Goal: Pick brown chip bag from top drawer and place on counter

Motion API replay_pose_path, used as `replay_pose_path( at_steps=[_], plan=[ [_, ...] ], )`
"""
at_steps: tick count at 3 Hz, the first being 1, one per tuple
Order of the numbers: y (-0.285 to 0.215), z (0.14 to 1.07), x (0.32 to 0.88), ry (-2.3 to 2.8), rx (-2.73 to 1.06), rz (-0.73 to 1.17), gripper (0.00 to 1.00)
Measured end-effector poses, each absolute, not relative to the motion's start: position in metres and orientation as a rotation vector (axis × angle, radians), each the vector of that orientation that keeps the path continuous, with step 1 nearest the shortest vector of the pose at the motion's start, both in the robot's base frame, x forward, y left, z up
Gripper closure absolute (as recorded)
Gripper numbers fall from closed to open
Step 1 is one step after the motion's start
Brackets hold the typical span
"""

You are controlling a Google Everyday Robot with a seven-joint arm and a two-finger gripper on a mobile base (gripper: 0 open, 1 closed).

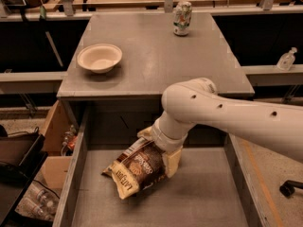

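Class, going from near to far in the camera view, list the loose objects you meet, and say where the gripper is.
brown chip bag in the top drawer → bowl on the counter → can. The gripper is at the bag's far end, inside the drawer.

The arm (236, 119) is a thick, smooth, off-white tube with a rounded elbow (182, 98). Three small dark dots (219, 106) sit in a row along its flank. A narrower white wrist (165, 132) with a ringed collar carries the pincer (158, 148), at seven o'clock from the elbow, just below the view's centre. Its two stubby cream fingers (173, 161) stand apart.
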State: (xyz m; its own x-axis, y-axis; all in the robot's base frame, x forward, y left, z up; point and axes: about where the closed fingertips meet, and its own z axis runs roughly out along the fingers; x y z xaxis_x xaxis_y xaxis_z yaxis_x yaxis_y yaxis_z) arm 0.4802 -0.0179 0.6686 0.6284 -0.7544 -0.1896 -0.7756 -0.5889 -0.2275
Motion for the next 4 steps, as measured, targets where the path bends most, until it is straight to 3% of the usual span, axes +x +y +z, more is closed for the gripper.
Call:
replay_pose_path(
  at_steps=[1,3,4],
  plan=[
    [0.0031,0.6389,0.4701,1.185,-2.511,0.21,0.41],
    [0.0041,0.6379,0.4696,1.183,-2.513,0.212,0.88],
    [0.0045,0.6374,0.469,1.182,-2.515,0.214,1.0]
  ],
)
